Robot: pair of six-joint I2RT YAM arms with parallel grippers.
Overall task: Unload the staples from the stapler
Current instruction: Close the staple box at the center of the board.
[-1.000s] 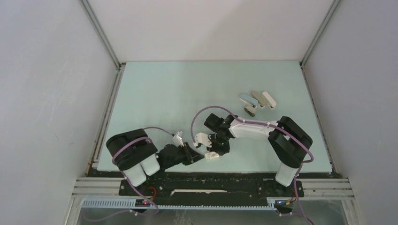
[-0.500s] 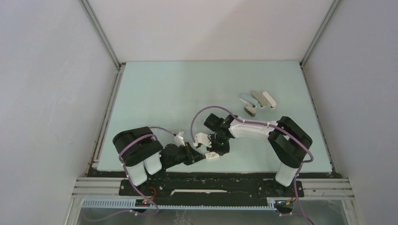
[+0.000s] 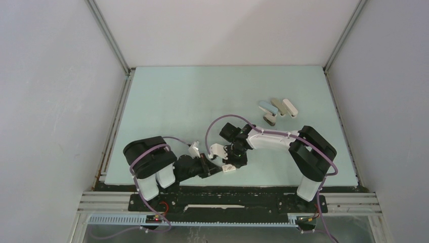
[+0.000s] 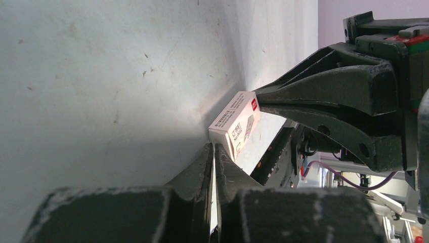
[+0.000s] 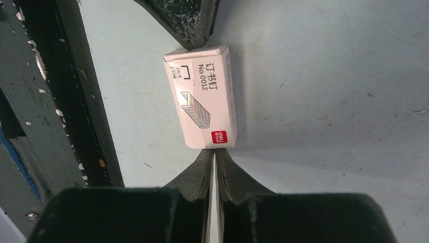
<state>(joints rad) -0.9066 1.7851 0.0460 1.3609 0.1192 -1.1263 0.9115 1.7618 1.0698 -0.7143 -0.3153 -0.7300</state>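
"Pale-blue plastic, slim, with a whitish end: is that the stapler [image 3: 268,107] in the overhead view?"

"Yes. It lies at the far right of the table [image 3: 177,101], side by side with a beige stapler [image 3: 276,105] and a white stapler [image 3: 290,107]. It is well apart from both arms."

"And the arms?"

"They meet near the front edge. The left pincer [image 3: 216,168] and the right pincer [image 3: 231,163] both sit at a small white staple box [image 3: 228,169]."

"What does the left wrist camera show?"

"The left pincer [image 4: 213,152] is clenched, with its fingers together and nothing between them. Its tip is against one end of the staple box [image 4: 235,124]. The right pincer [image 4: 256,99], also clenched, touches the red-marked end."

"And the right wrist?"

"It shows the same from the other side. The right pincer [image 5: 213,154] is pressed shut, tip on the red logo end of the staple box [image 5: 205,96]. The left pincer [image 5: 195,30] butts the far end. The box lies flat on the table [image 5: 329,76], label up, pinned between the two tips."
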